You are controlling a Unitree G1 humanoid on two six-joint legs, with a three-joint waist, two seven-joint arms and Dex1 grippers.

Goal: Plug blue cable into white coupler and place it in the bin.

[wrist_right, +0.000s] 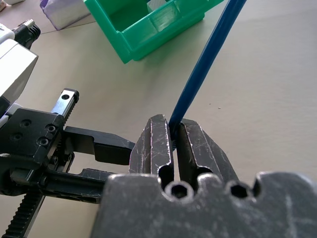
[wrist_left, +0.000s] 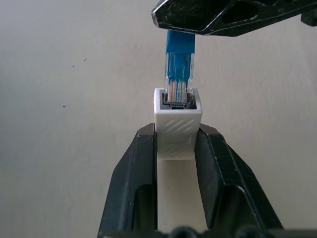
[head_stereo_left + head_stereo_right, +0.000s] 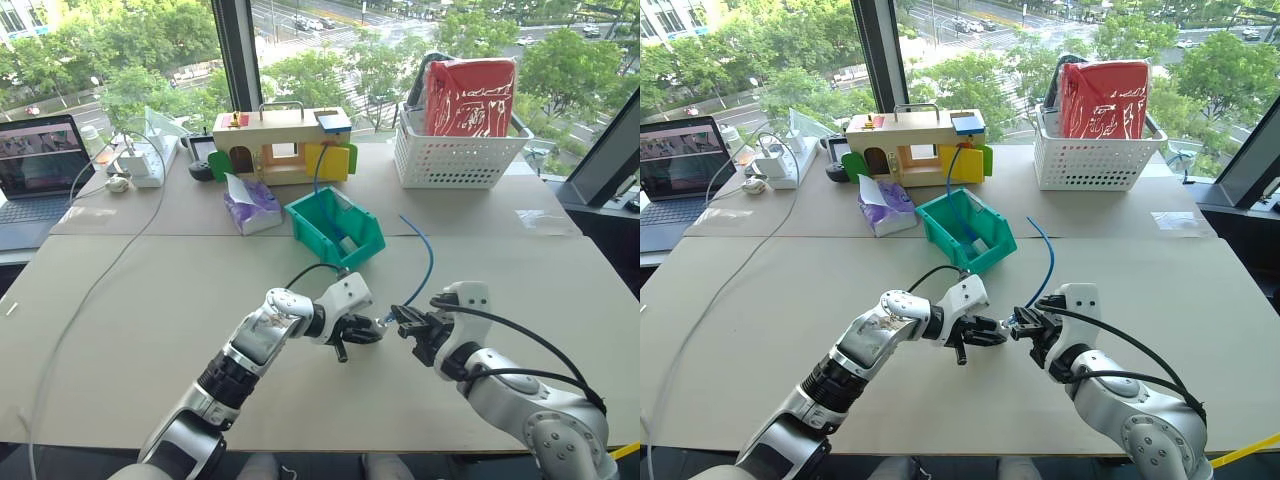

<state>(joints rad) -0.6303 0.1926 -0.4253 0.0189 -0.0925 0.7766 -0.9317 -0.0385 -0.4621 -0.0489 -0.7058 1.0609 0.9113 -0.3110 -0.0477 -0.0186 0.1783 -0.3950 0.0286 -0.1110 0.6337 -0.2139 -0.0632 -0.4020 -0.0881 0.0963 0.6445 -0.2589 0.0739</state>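
My left gripper [image 3: 362,332] is shut on the white coupler [image 2: 177,131], a small block pinched between its two black fingers [image 2: 141,163]. The blue cable [image 3: 428,262] arcs up from my right gripper [image 3: 405,322], which is shut on it just behind its clear plug [image 2: 178,82]. The plug's tip sits in the coupler's socket opening, with much of the plug showing outside the rim. The two grippers meet tip to tip above the table's front middle. The teal bin [image 3: 315,240] stands just beyond them, its low lip towards me, with something pale inside.
A white lattice basket [image 3: 455,150] holding a red bag stands at the back right. A wooden toy house [image 3: 280,145] and a purple tissue pack [image 3: 250,205] sit behind the bin. A laptop [image 3: 40,165] and a long whitish cord [image 3: 100,280] are on the left.
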